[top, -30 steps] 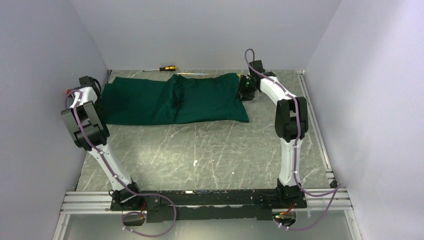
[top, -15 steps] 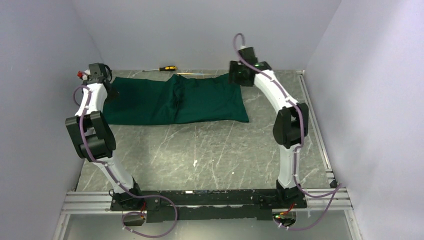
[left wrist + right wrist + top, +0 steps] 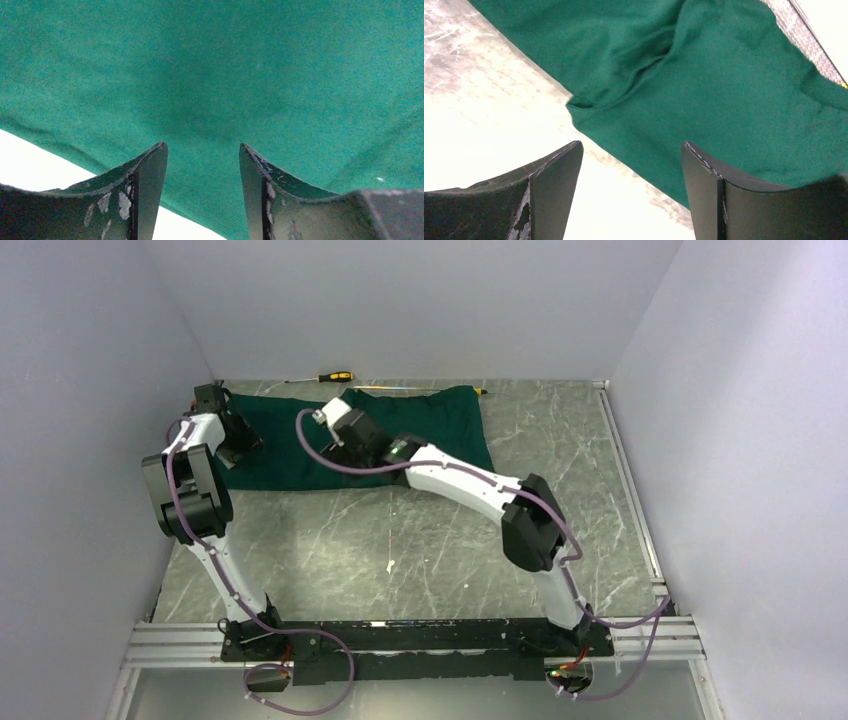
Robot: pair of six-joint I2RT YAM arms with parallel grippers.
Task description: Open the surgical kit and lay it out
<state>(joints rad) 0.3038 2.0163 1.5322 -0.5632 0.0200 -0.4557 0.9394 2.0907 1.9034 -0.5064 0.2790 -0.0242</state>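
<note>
The dark green cloth (image 3: 420,430) lies spread across the back of the table. My left gripper (image 3: 240,438) is open just above the cloth's left part. In the left wrist view its fingers (image 3: 202,145) frame green cloth (image 3: 225,75) with nothing between them. My right gripper (image 3: 342,443) is open over the cloth's middle, near its front edge. In the right wrist view (image 3: 631,142) a fold of the cloth (image 3: 724,90) and bare table show between its fingers. A strip of bare grey tabletop shows past the cloth. The instruments are hidden.
A yellow-and-black screwdriver (image 3: 334,377) lies by the back wall. A thin rod with a yellow tip (image 3: 478,391) lies along the cloth's far edge. Grey walls close in on the left, back and right. The marble tabletop (image 3: 400,540) stretches in front of the cloth.
My right arm has swung from the cloth's far right end leftward to its middle. My left gripper has moved from the far left corner to the cloth's left part.
</note>
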